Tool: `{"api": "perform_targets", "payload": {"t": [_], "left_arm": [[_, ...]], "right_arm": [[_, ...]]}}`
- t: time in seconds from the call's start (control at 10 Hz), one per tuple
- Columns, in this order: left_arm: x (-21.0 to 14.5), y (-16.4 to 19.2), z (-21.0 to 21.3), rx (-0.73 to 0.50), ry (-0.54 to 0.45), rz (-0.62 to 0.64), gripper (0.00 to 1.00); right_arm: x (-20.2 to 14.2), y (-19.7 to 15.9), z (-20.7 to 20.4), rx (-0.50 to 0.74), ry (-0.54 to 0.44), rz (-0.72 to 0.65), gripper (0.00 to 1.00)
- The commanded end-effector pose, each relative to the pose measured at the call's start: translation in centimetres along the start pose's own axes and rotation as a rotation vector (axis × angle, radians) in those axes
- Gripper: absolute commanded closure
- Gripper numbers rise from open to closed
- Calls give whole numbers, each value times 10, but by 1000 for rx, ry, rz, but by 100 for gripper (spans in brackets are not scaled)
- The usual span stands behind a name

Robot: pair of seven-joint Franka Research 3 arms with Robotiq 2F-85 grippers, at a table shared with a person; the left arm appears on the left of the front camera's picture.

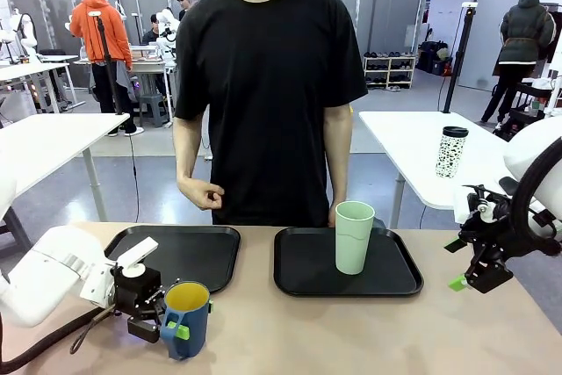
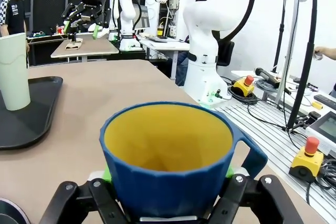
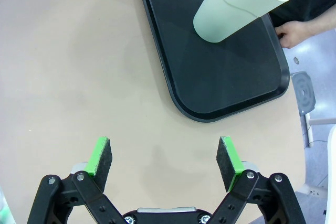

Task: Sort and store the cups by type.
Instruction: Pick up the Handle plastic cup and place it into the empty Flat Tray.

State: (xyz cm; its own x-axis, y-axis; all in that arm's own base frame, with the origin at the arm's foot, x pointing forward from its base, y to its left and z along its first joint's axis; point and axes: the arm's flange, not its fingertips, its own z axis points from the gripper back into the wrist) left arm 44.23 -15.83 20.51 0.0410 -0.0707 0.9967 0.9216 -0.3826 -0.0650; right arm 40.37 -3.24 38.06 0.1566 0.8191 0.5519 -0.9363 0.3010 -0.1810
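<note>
The left gripper (image 1: 172,326) clamps the blue mug (image 1: 186,318); the right gripper (image 3: 165,162) gapes empty; a slanted lift could slip the mug free.

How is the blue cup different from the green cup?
The blue mug is short and dark, with a handle and a yellow inside; the green tumbler is tall, pale and has no handle. The mug is off the trays, gripped by the left gripper; the tumbler stands untouched on the right tray. Both are upright and look empty.
</note>
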Motion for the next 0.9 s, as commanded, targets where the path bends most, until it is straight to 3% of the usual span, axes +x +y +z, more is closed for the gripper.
{"api": "perform_targets", "payload": {"t": [0.0, 0.5, 0.8], "left_arm": [[-7, -15, 2, 52, -55, -58, 46], [40, -62, 49, 192, -76, -113, 46], [49, -76, 64, 232, -96, -151, 46]], "right_arm": [[0, 0, -1, -9, 8, 3, 0], [0, 0, -1, -9, 8, 3, 0], [0, 0, -1, -9, 8, 3, 0]]}}
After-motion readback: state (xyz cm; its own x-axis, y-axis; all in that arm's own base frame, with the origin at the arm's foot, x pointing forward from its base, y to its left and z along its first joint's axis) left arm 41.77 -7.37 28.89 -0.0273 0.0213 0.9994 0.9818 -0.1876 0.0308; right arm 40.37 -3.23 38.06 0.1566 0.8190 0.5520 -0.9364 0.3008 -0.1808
